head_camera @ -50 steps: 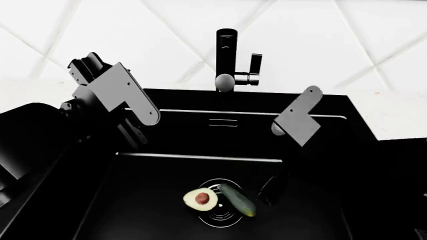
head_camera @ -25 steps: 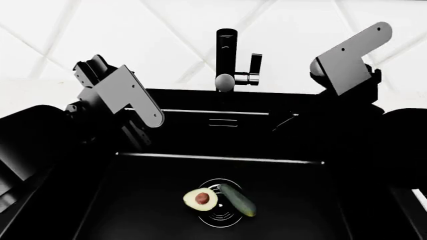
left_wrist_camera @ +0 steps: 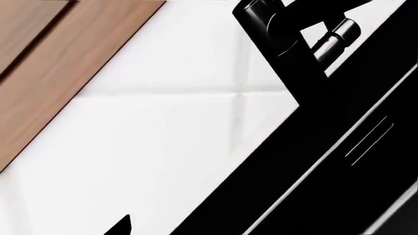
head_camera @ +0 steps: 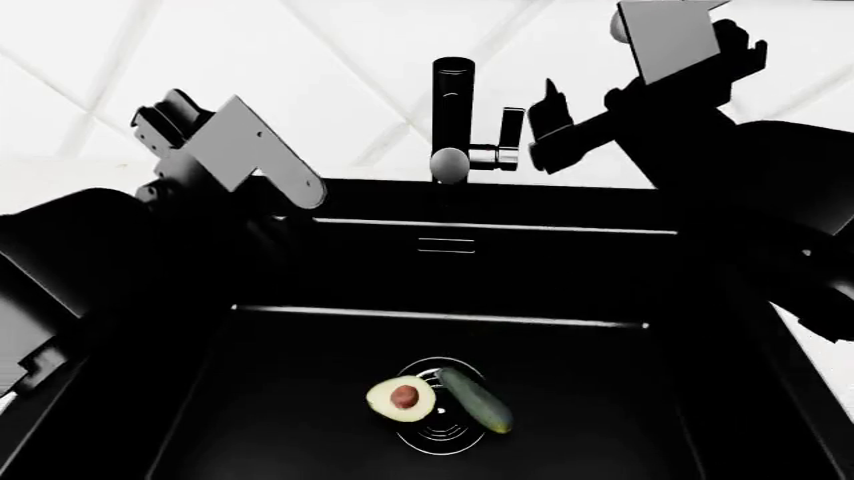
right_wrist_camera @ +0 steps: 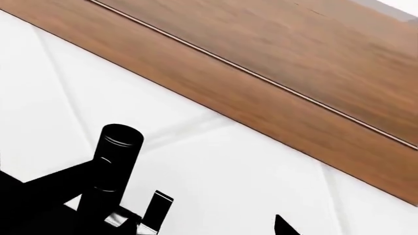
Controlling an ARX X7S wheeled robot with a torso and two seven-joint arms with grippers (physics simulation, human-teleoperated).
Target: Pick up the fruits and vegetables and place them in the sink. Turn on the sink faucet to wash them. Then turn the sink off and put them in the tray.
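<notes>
Both vegetables [head_camera: 441, 398] far below right end effector [head_camera: 545, 125].

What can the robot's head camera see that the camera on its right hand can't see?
Only the head view shows the avocado half and the zucchini lying side by side over the drain in the black sink. It also shows the left gripper and the right gripper, which is up beside the faucet's lever.

Only the right wrist view shows the brown wooden cabinet above the white wall.

Both show the tall black faucet and its small side lever.
</notes>
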